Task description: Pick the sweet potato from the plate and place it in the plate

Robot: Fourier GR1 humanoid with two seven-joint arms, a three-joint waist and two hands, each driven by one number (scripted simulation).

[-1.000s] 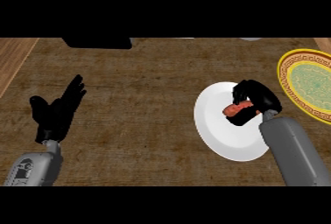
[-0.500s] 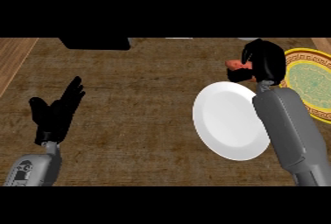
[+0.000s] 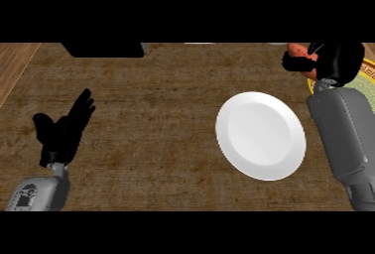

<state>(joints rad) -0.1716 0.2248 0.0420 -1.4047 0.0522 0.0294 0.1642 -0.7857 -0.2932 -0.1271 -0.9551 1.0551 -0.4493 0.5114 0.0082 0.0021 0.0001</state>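
My right hand (image 3: 338, 60) is up at the far right edge of the counter, its fingers curled round the orange sweet potato (image 3: 299, 51), which peeks out at the hand's left side. Below and to its left lies the white plate (image 3: 261, 135), bare. Only a thin slice of the yellow patterned plate (image 3: 367, 69) shows at the right edge, mostly hidden by my right hand and forearm. My left hand (image 3: 64, 130) rests open at the left, fingers pointing up.
The brown counter top (image 3: 154, 109) spreads between the hands. A black object (image 3: 102, 49) sits at the top edge, left of centre. A lighter wooden strip (image 3: 13, 59) runs along the far left.
My right hand lifted the sweet potato off the white plate and carried it up and to the right, over the yellow plate's side. The white plate now lies bare. My left hand stayed still.
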